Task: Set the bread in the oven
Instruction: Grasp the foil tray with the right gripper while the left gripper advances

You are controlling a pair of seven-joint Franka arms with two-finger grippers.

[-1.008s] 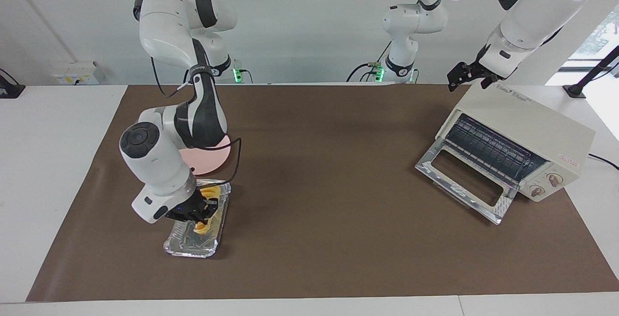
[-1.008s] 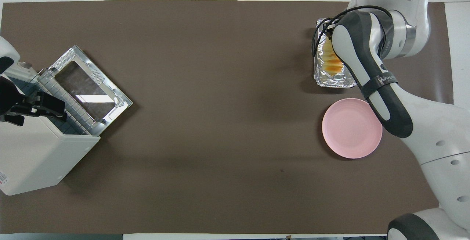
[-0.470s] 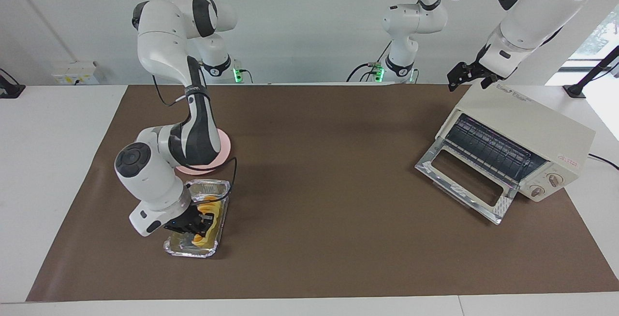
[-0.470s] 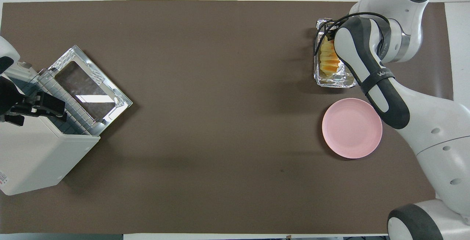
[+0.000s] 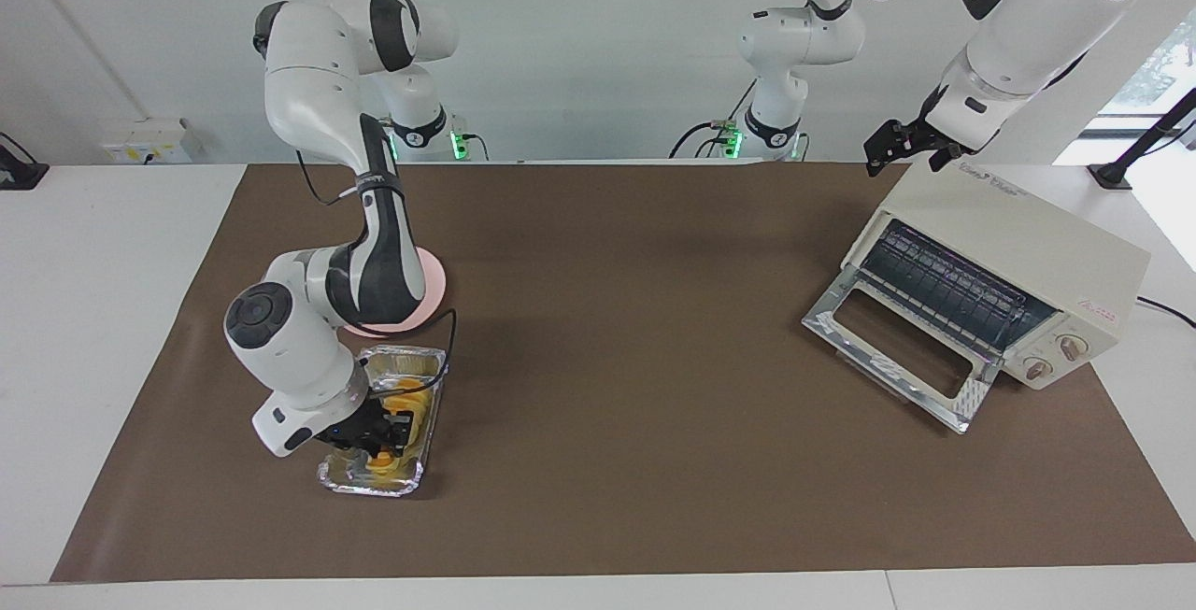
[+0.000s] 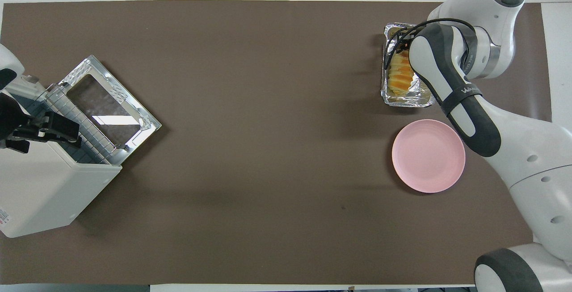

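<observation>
— While your right gripper (image 5: 383, 431) is down in the foil tray (image 5: 329, 477) at the right arm's end of the table, where does the job stand?

— Early. The bread (image 5: 404, 402) lies in that tray, just farther from the robots than the pink plate (image 6: 428, 155). You cannot tell whether the fingers are spread or pinching the loaf.

— And the oven (image 5: 1018, 246)?

— Its door (image 5: 892, 348) is already dropped open at the left arm's end, well apart from the bread. Your left gripper (image 5: 904, 145) waits over the oven's top. Lifting, carrying and placing all remain.
</observation>
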